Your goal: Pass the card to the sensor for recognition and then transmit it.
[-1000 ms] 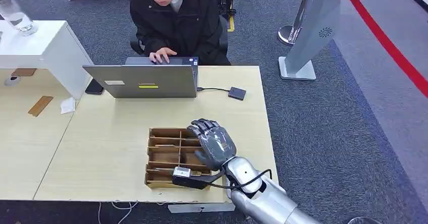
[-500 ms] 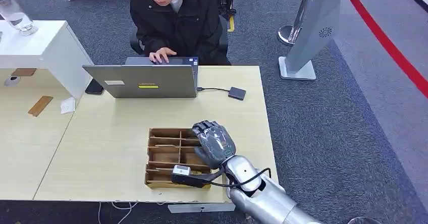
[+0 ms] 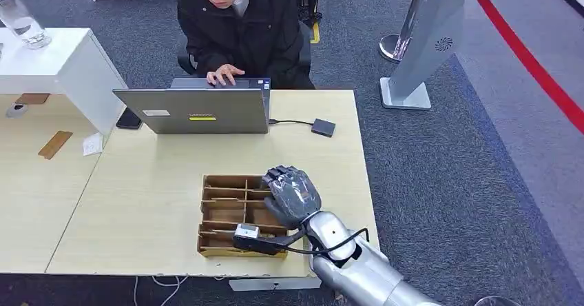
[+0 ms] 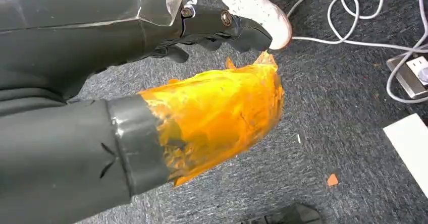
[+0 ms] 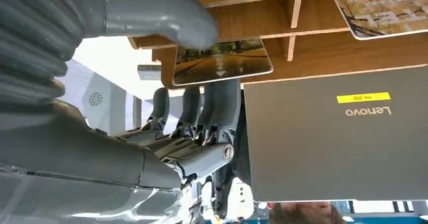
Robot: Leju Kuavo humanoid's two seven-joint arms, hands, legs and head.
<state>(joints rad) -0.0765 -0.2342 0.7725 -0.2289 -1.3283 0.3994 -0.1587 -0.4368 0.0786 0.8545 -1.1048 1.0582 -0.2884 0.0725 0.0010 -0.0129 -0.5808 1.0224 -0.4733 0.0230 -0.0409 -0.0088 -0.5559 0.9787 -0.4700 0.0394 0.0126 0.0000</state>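
Your right hand [image 3: 293,194] pinches a card [image 5: 221,62] between thumb and fingers above the wooden tray [image 3: 224,213] on the table [image 3: 151,196]; your left hand [image 4: 151,42] hangs curled, holding nothing, above the carpet.

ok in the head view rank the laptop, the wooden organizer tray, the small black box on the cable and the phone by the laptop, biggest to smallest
1. laptop
2. wooden organizer tray
3 and 4. small black box and phone: they look about alike, and the laptop partly hides the phone, so I won't rank them.

Brown tray [image 3: 220,182], grey laptop [image 3: 196,111], yellow label [image 3: 202,118].
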